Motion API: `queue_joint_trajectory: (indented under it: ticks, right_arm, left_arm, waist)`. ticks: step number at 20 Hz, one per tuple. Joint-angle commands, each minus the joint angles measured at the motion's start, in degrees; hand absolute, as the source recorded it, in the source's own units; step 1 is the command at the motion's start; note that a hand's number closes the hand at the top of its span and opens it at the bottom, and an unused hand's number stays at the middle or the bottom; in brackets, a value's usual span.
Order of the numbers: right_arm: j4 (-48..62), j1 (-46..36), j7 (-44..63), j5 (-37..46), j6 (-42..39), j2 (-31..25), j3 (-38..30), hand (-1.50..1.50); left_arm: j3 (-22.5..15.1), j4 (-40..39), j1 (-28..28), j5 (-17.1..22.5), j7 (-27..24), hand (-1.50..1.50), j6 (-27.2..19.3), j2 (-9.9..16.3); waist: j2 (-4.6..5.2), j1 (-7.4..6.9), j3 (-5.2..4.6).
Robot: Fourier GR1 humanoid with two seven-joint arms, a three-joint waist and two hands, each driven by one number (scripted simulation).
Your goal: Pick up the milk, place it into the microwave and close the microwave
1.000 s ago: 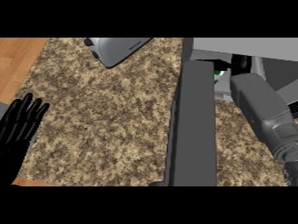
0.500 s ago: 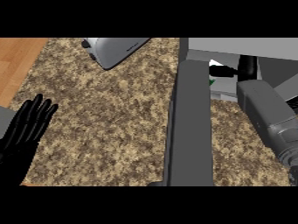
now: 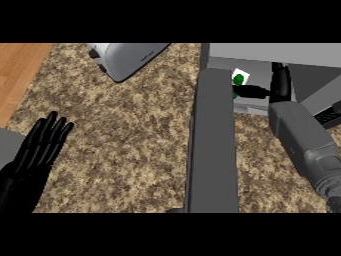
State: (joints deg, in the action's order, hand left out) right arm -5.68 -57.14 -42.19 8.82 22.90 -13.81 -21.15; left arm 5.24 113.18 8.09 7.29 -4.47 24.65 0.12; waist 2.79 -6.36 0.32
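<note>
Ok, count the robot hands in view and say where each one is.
2. The left hand rests open at the lower left over the counter; the right hand reaches into the microwave at the milk, partly hidden.

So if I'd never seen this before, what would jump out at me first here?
Probably the long grey microwave door, swung open and running up the middle of the speckled counter. At the upper right, the right hand reaches into the microwave beside a white and green milk carton. At the lower left, the left hand rests open, fingers up.
</note>
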Motion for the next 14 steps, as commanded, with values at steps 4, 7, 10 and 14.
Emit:
queue_joint_trajectory:
  ticks: [4,7,10,14]
  right_arm:
    - [-0.2,1.9,-1.9,-0.7,-5.7,0.3,-0.6,-1.50]
    - [-0.7,2.4,-3.1,-1.4,-7.8,2.4,-1.1,-1.50]
    - [-1.2,6.5,-8.0,-2.6,-10.6,4.6,-2.0,-1.50]
    - [-2.3,7.7,-8.4,-3.8,-12.8,5.3,-2.7,-1.50]
  left_arm:
    - [-2.4,-2.9,0.2,-2.2,-2.2,-1.50,0.8,-0.1]
    - [-3.6,-3.0,-1.8,-0.7,2.0,-1.50,0.1,0.9]
    - [-5.1,-4.9,-2.5,-1.7,1.1,-1.50,0.4,0.3]
    - [-5.9,-8.4,-1.9,-1.8,-1.8,-1.50,4.1,2.0]
  waist:
    - [-0.79,1.90,-0.10]
    - [-1.24,2.75,-0.11]
    - [-1.41,3.32,-0.12]
    - [-1.91,4.34,-0.21]
